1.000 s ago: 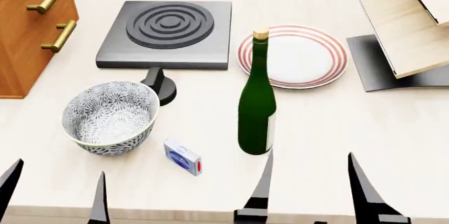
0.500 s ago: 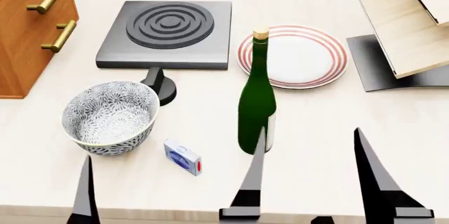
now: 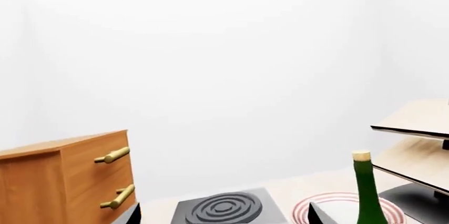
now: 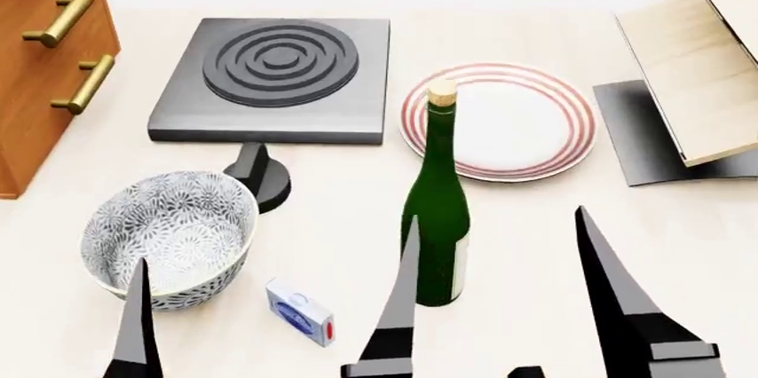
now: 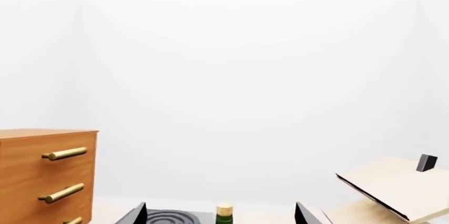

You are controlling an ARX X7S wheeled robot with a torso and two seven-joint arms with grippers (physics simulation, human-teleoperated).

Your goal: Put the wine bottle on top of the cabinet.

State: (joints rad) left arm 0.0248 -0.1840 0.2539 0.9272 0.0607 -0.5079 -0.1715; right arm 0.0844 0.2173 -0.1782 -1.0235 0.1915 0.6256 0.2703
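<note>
Upright, the wine bottle (image 4: pixel 435 218) points its cork straight up before the right gripper's (image 4: pixel 503 307) spread jaws.

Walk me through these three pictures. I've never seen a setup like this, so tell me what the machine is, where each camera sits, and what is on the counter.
These are simulator renders of a two-armed robot. One camera sits on its head looking down; one rides near each gripper.

In the head view, the dark spikes are gripper fingers: the right gripper is open beside the wine bottle, holding nothing. Only one finger of the left shows.

On the counter: a patterned bowl, a small box, a hotplate, a striped plate, a wooden rack, and the cabinet.
</note>
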